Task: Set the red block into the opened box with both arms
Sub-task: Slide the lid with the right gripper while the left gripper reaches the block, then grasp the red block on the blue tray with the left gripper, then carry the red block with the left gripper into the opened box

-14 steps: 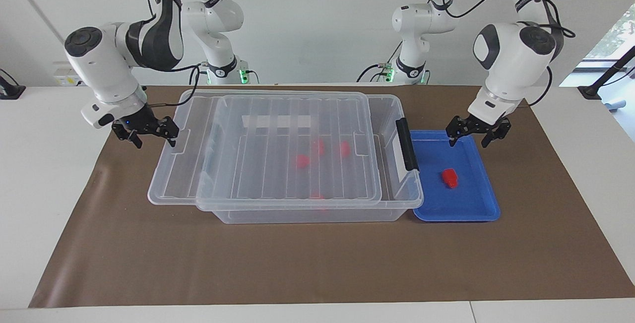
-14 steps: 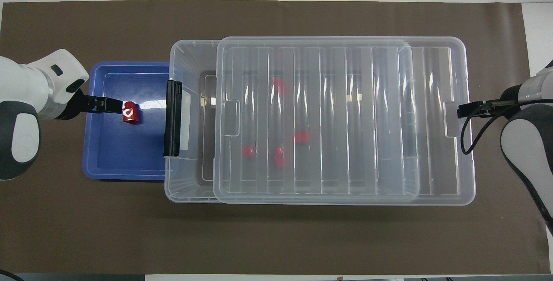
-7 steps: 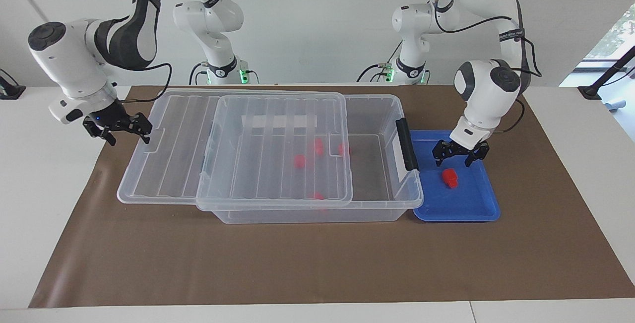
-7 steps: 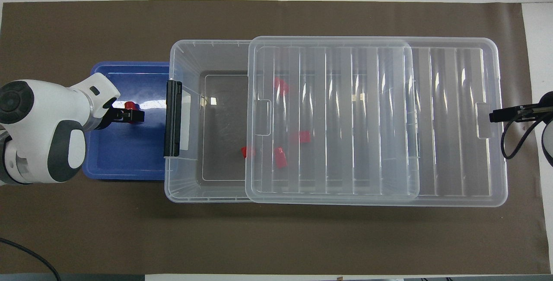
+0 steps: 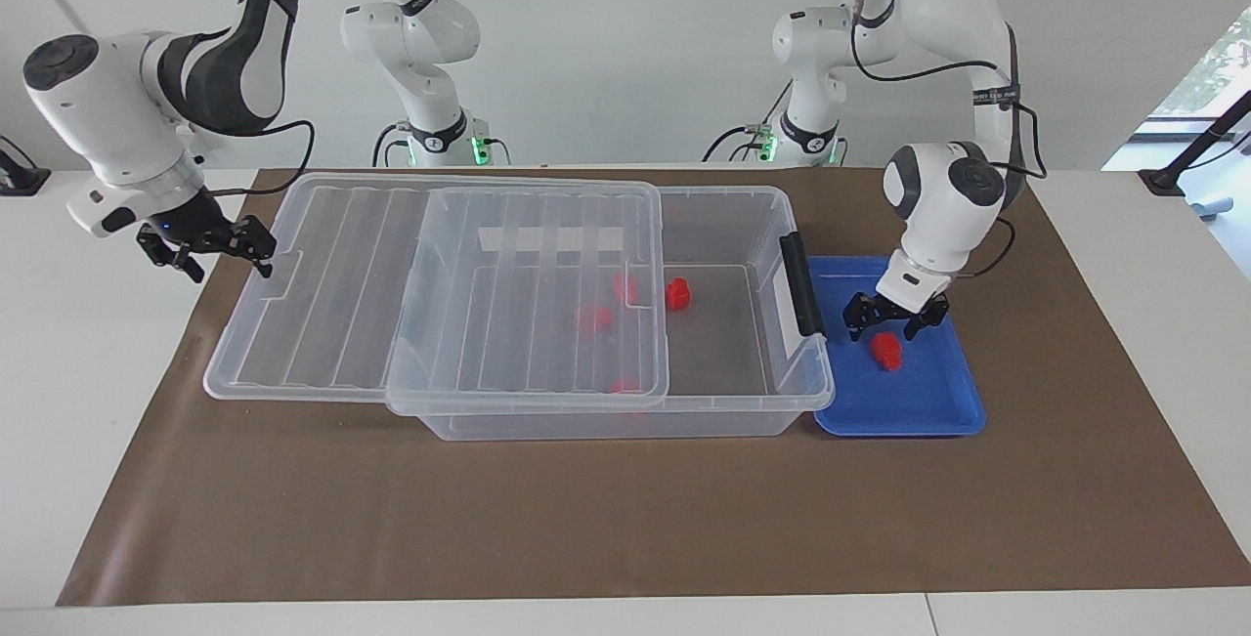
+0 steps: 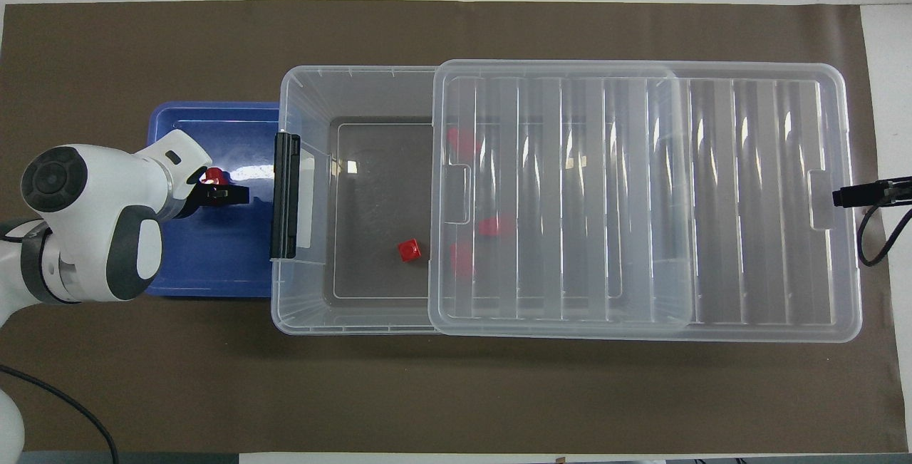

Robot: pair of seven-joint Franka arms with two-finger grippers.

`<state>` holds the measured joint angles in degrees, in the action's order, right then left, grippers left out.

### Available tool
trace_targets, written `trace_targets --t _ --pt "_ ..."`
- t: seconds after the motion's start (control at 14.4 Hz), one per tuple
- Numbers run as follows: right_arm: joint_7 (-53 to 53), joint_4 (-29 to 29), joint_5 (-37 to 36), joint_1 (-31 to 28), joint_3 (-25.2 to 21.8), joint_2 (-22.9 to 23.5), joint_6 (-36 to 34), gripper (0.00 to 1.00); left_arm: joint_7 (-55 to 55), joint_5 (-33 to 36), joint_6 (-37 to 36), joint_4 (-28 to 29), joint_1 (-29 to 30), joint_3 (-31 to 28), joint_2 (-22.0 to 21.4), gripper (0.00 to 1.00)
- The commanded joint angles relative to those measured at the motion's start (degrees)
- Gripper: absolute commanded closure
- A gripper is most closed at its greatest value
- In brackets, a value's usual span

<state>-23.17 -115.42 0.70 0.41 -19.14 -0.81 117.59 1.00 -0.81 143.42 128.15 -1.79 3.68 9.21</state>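
Red block (image 5: 886,350) lay in the blue tray (image 5: 938,411), directly beneath the left gripper (image 5: 896,318), whose fingers stood spread.

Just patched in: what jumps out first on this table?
The large clear plastic box mid-table, its ribbed transparent lid slid toward the right arm's end, where the right gripper meets its edge. Beside the box, the open left gripper hangs over a small red block in a shallow blue tray.

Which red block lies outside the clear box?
The red block on the blue tray, under the left gripper; the others lie inside the box.
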Motion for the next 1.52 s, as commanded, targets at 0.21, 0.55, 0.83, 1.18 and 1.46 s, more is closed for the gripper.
trace_targets --t 0.21,0.55,0.83,1.18,1.46 --pt "-3.90 -0.41 -0.08 -0.67 -1.51 -0.34 1.94 0.00 1.54 -1.04 4.50 0.87 0.82 0.28 0.63 0.83" --pt "-3.99 -0.33 -0.44 -0.67 -2.39 -0.25 2.03 0.00 3.66 -1.04 3.62 0.00 0.47 0.28 -0.42 1.00" --pt "-4.07 1.42 -0.52 0.02 -2.48 -0.25 0.01 0.00 3.84 -1.04 -8.63 -3.94 -0.32 0.54 -8.58 1.00" --pt "3.11 10.12 -0.26 5.03 -1.52 0.55 -11.32 0.00 9.17 -0.95 -28.44 -17.73 -6.63 1.33 -12.30 1.00" --pt "10.59 16.44 0.44 5.92 2.79 -0.16 -18.61 0.00 17.37 -0.60 -26.97 -19.43 -15.68 1.33 -11.50 1.00"
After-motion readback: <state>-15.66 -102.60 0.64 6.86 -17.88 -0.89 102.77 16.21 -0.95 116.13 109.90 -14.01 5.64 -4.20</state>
